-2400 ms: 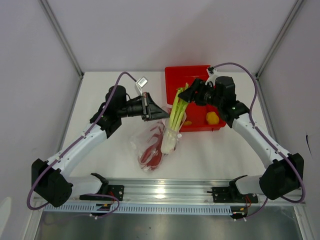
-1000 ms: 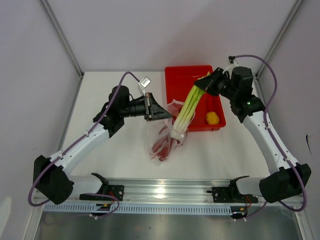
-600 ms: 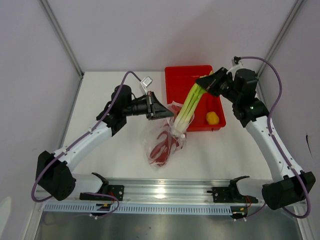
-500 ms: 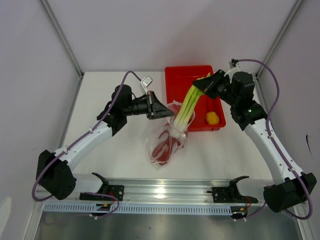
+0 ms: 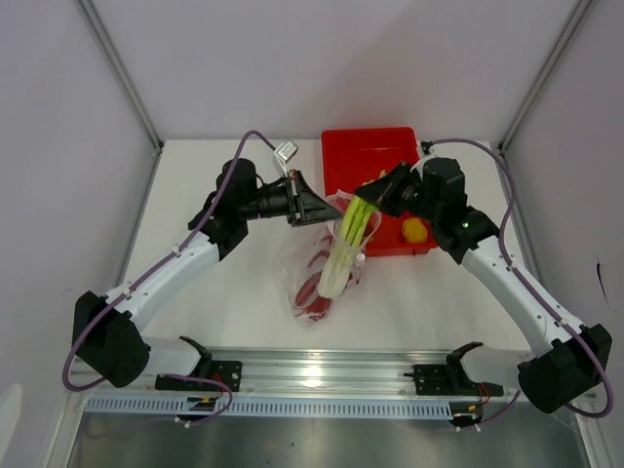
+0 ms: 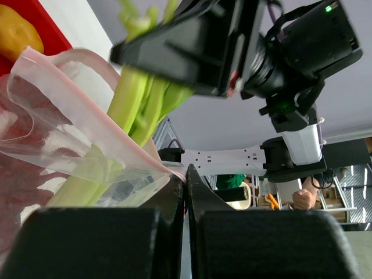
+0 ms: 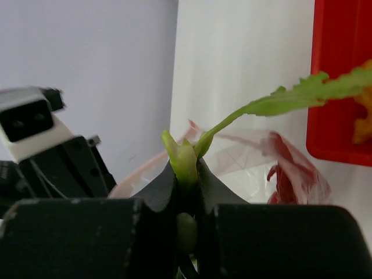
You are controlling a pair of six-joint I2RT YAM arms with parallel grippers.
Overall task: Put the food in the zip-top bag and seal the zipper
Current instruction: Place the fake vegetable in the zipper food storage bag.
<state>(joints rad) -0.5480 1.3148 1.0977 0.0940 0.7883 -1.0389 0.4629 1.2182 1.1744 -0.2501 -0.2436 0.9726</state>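
Two end effectors work at the mouth of the zip-top bag (image 5: 314, 285) at centre frame. The left end effector (image 5: 325, 208) is pressed together on the zipper (image 6: 133, 148) edge and holds it lifted. The right end effector (image 5: 378, 195) pinches the leafy top of the stalk (image 5: 341, 255). Over the last half second the stalk has slid lower, and its white base now seems to lie beside the lobster (image 5: 308, 295) inside the bag. A yellow piece (image 5: 414, 230) waits in the red tray (image 5: 366, 146), so filling is unfinished and sealing comes later.
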